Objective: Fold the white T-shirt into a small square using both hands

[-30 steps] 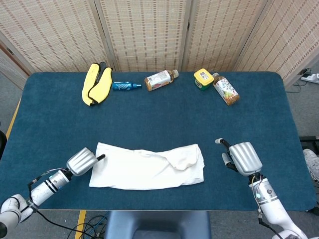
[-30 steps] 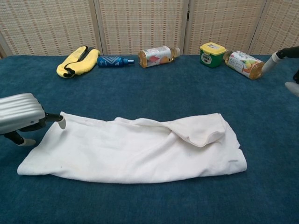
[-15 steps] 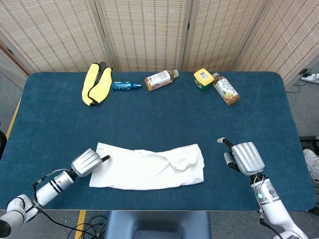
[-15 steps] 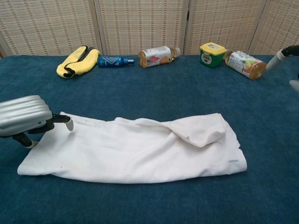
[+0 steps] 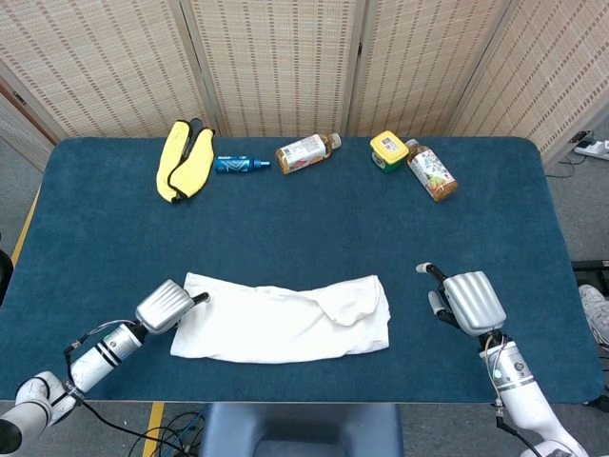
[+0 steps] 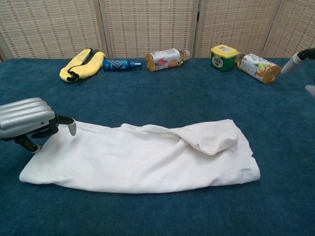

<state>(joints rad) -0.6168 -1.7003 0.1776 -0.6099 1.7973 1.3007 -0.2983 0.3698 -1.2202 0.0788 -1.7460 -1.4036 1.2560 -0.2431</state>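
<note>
ribbed silver hands [image 5: 167,307] — white-tipped dark fingers [image 6: 70,127]

One white shirt [image 5: 285,319] lies on the blue table [image 5: 304,224], with two robot hands near it, the left hand [image 5: 165,306] and the right hand [image 5: 468,302]. Along the far edge are three bottles: a small blue bottle [image 5: 241,164], a labelled bottle [image 5: 306,151] and another labelled bottle [image 5: 431,171]. There is also one yellow cloth [image 5: 185,159] and one green jar with a yellow lid [image 5: 388,149].

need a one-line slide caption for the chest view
Left hand at the edge of a half-folded white T-shirt on a blue table.
</note>
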